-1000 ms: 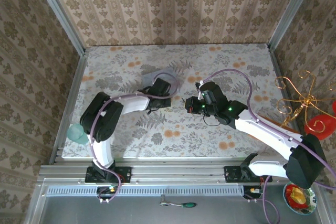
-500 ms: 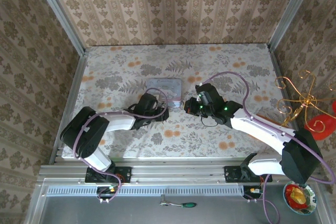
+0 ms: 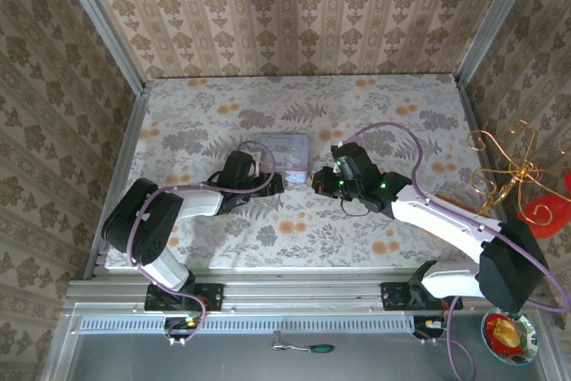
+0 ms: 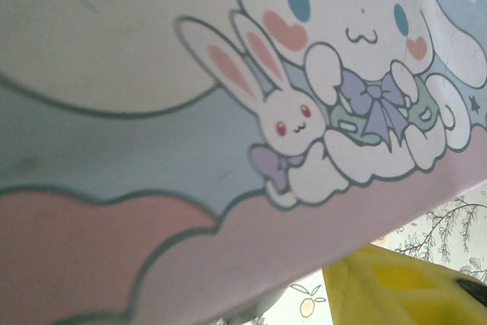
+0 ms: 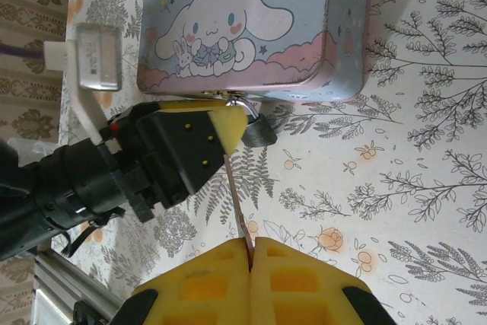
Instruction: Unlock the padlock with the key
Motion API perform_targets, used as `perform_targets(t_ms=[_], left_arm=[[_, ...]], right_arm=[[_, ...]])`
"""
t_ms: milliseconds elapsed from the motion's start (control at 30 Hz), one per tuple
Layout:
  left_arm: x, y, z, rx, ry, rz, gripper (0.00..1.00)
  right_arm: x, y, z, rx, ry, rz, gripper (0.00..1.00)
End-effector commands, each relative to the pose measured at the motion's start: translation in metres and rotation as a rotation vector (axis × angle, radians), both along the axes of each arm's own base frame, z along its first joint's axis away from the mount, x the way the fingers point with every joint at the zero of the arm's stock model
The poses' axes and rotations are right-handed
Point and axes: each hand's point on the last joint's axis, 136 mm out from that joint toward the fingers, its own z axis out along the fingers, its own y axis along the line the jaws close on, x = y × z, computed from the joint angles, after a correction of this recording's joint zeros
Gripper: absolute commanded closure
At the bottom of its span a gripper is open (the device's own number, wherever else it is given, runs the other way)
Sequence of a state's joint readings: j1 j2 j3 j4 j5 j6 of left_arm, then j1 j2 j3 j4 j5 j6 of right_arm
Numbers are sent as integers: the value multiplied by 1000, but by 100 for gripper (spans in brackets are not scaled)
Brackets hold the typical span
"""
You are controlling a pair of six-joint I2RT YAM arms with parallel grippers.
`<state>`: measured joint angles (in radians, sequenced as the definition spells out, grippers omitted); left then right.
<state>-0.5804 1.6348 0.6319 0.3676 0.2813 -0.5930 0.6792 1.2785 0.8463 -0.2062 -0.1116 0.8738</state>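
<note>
The flowered counter [image 3: 375, 113] carries the light blue tin [image 5: 251, 28], whose latch edge is turned toward both hands. The left hand [image 3: 275, 182] is set against that edge — it is partly spread. The right hand [image 5: 251, 258] is pressed together, nearer the task's work. The padlock [image 5: 259, 132] hangs at the latch, just beside the left hand. The key [image 5: 238, 199], pinched in the right hand, is aimed lengthwise at the padlock — its tip a little aside, with open counter behind.
</note>
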Motion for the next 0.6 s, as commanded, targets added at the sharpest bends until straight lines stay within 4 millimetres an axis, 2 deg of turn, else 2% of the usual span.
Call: perform_targets(t_ms=[0, 133, 300, 567], left_arm=[[4, -14, 3, -27, -16, -39, 48], [9, -20, -4, -33, -7, -38, 51], [13, -26, -3, -67, -5, -36, 65], [12, -30, 4, -119, 29, -19, 86]], right_arm=[[-1, 1, -2, -3, 6, -18, 100], [-2, 3, -3, -7, 11, -13, 100], [-4, 6, -7, -17, 19, -5, 100], [-11, 13, -25, 11, 73, 0, 100]])
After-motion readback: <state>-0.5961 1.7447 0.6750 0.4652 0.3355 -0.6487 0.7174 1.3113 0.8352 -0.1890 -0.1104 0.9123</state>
